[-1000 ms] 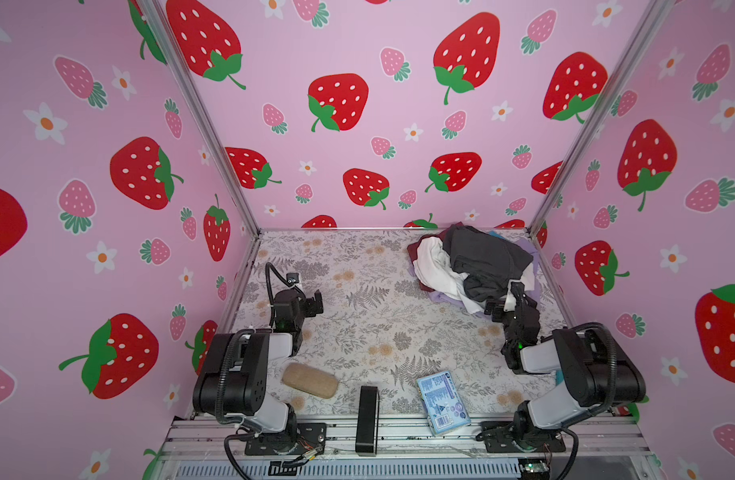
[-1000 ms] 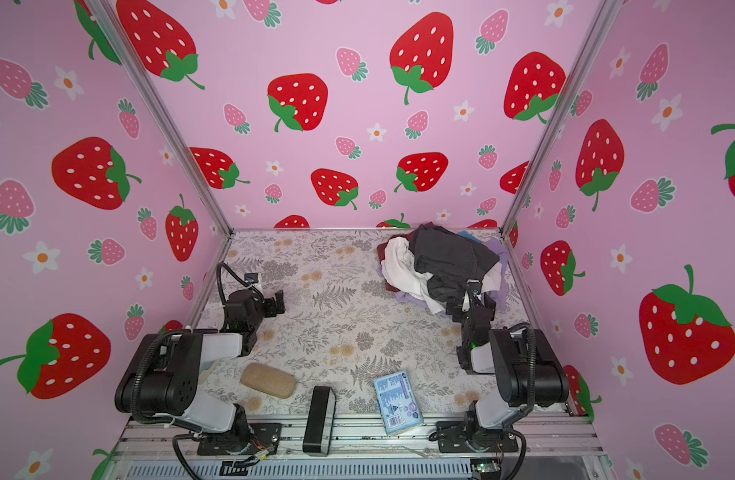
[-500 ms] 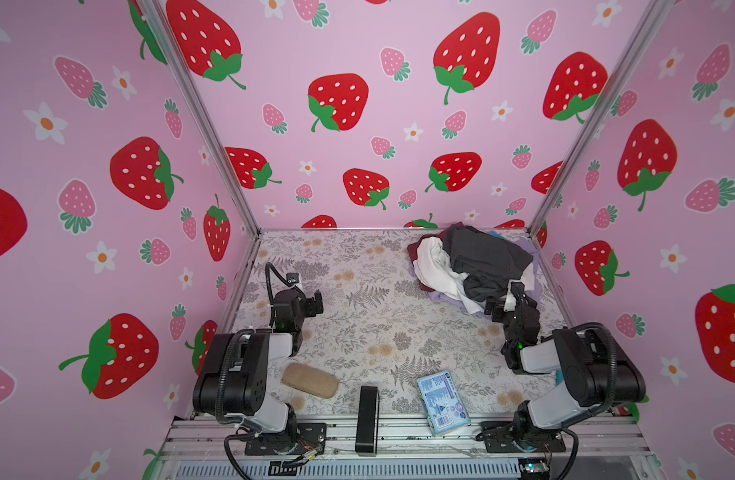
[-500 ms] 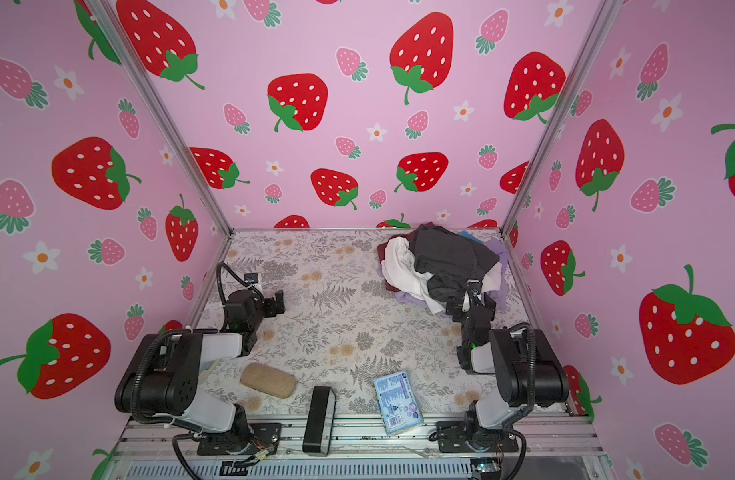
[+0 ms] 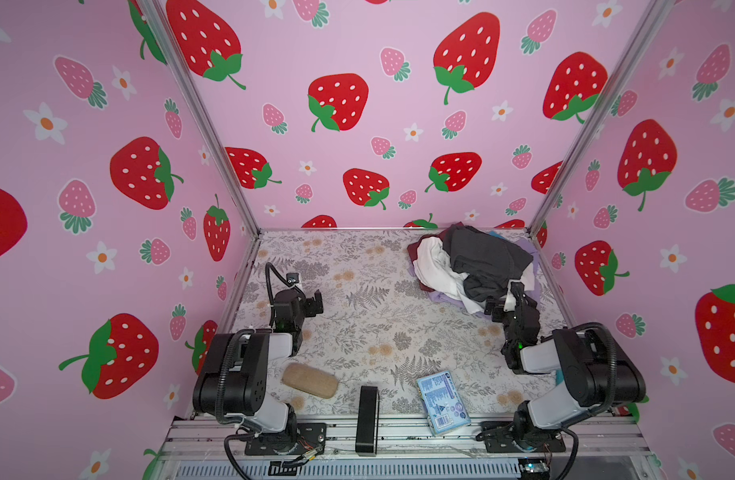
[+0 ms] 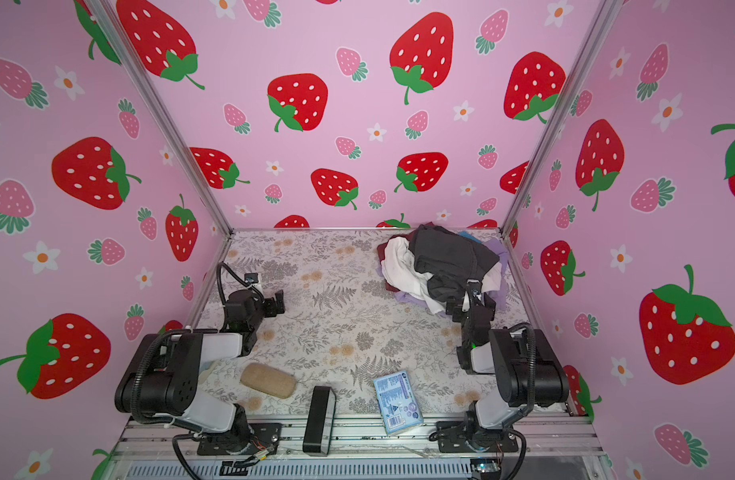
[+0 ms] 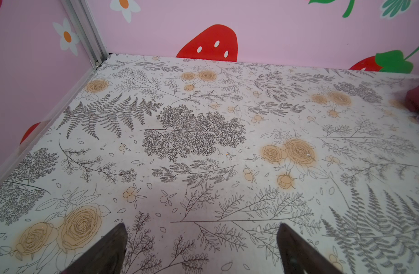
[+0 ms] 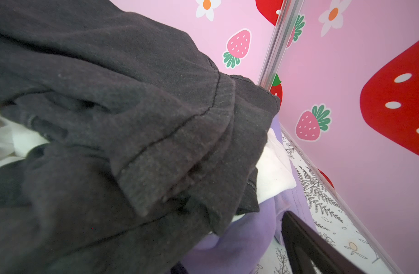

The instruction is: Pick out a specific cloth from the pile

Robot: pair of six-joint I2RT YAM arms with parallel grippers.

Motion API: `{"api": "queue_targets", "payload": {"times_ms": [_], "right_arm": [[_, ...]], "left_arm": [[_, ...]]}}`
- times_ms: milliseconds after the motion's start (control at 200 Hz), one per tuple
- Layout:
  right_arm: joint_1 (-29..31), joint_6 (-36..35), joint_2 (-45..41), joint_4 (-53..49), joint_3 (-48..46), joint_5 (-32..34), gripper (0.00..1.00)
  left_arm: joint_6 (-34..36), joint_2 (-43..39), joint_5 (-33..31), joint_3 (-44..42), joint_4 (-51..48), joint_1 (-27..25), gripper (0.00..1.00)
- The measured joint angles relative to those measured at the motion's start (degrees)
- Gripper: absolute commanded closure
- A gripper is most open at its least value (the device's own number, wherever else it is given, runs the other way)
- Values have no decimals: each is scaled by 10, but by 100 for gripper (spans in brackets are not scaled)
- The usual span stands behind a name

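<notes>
Hovering my right claw (image 5: 503,301), spread wide and empty, at the pile's (image 5: 473,266) near edge. White cloth (image 5: 434,266) sat half-buried under the dark grey garment (image 5: 482,253); looked thin, limp, light. I'd pinch its exposed fold.

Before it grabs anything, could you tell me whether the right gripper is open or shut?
Open: the right gripper has its fingers spread at the pile's near edge, holding nothing.

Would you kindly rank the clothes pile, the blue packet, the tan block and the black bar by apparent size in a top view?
1. the pile, clearly largest.
2. blue packet.
3. tan block and black bar: they look about alike, and the bar is foreshortened near the camera, so I leave them unranked.
</notes>
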Motion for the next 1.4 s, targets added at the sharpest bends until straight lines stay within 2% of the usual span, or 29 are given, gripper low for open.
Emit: {"api": "queue_targets", "payload": {"times_ms": [160, 435, 670, 860, 1020, 1401], "right_arm": [[4, 2, -37, -67, 17, 27, 0], [14, 7, -184, -220, 45, 64, 0], [19, 32, -202, -441, 166, 80, 0], [21, 75, -221, -616, 245, 85, 0], [24, 111, -240, -734, 295, 81, 0], [48, 162, -270, -897, 384, 64, 0]], "left_arm": [[-15, -20, -29, 16, -66, 0, 1], [-26, -155, -69, 27, -163, -25, 1], [-41, -259, -58, 83, -305, -66, 3], [-58, -336, 17, 119, -391, -83, 3], [-76, -379, 120, 127, -431, -87, 2], [-95, -374, 339, 127, -451, -88, 3]]}}
